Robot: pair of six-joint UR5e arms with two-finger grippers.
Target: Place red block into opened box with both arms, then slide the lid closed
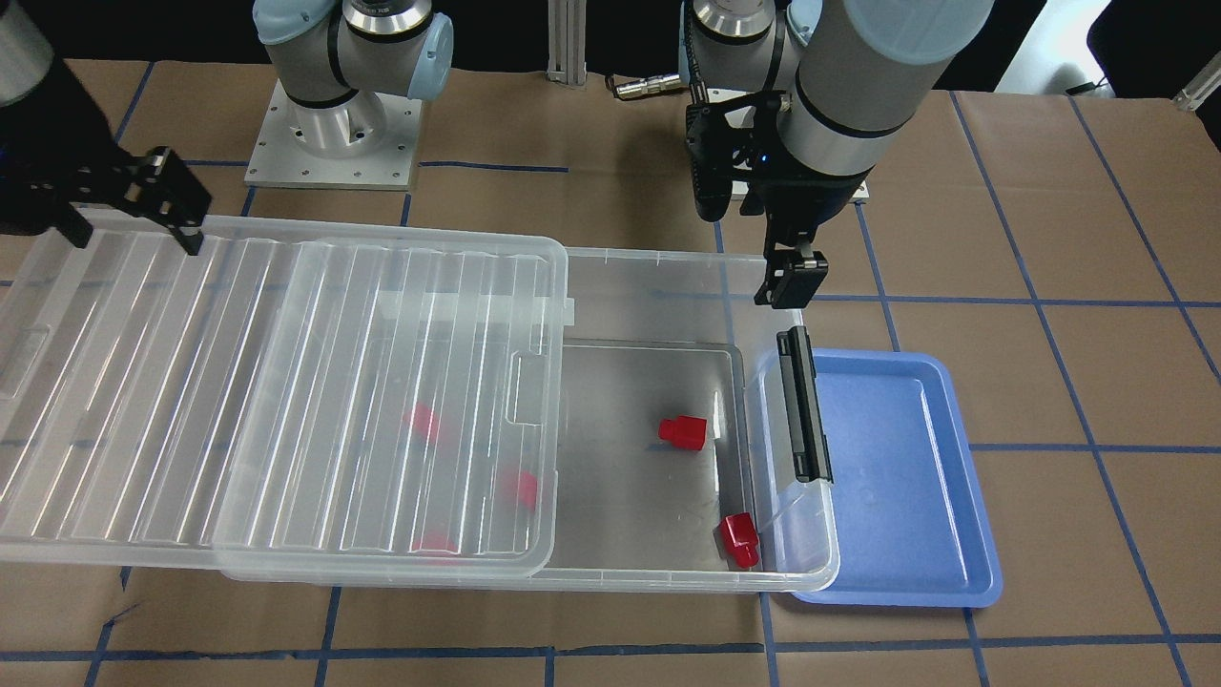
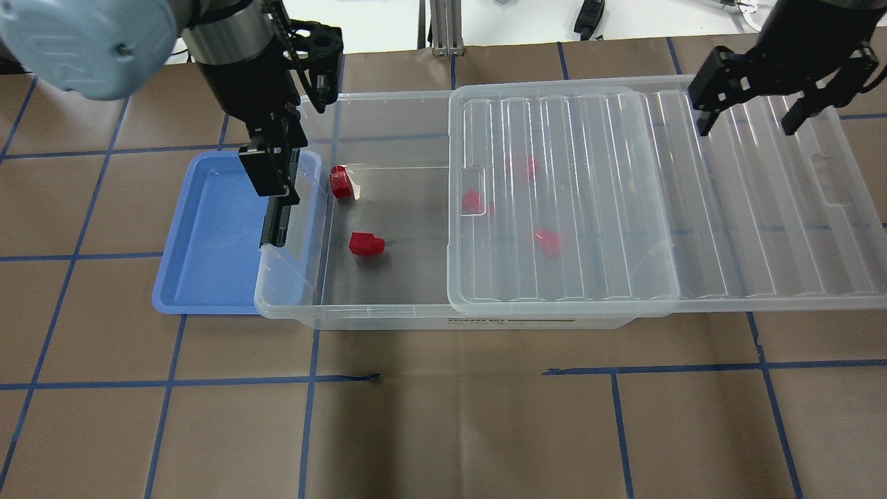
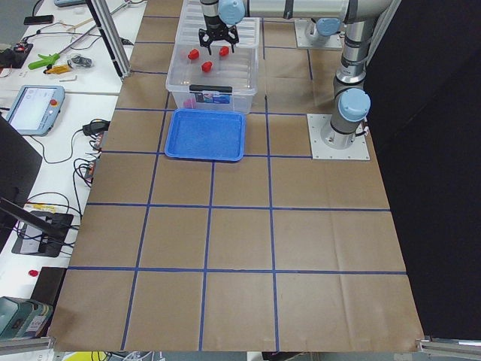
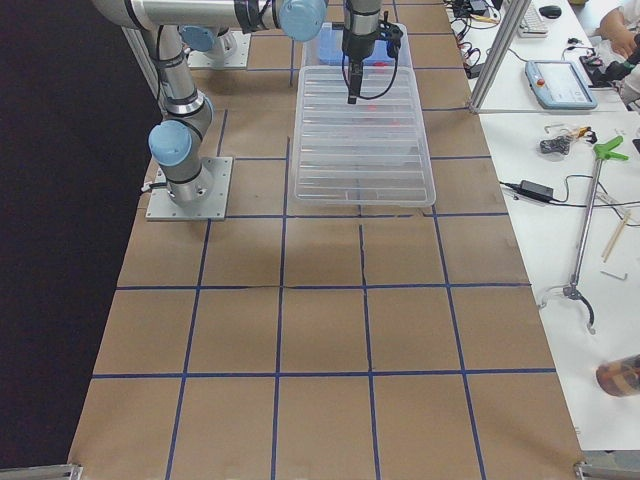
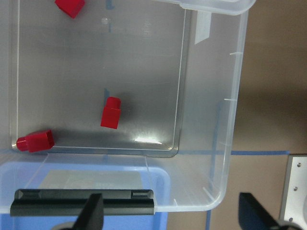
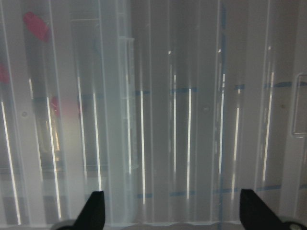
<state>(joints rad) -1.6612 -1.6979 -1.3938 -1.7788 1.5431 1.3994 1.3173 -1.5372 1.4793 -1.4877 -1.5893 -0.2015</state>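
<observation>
Lid closing, pending: red block point(image 2: 365, 244) lies loose on the floor of the box point(image 2: 374, 104), near the latch bar point(image 1: 804, 401).
Lid point(image 2: 624, 194) covers about half the box and overhangs the counter on my right. Right gripper point(image 2: 747, 128) is wide and empty above the overhang; left gripper point(image 1: 790, 284) is wide and empty over the latch end. I judge it best to push from the outer handle recess point(image 2: 824, 180), square to the rims, with the left bracing the box off the blue tray point(image 1: 906, 477).

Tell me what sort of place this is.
Most likely a robotics lab: robot arms bolted to a paper-covered table gridded with blue tape, beside a bench holding a teach pendant and loose cables.
</observation>
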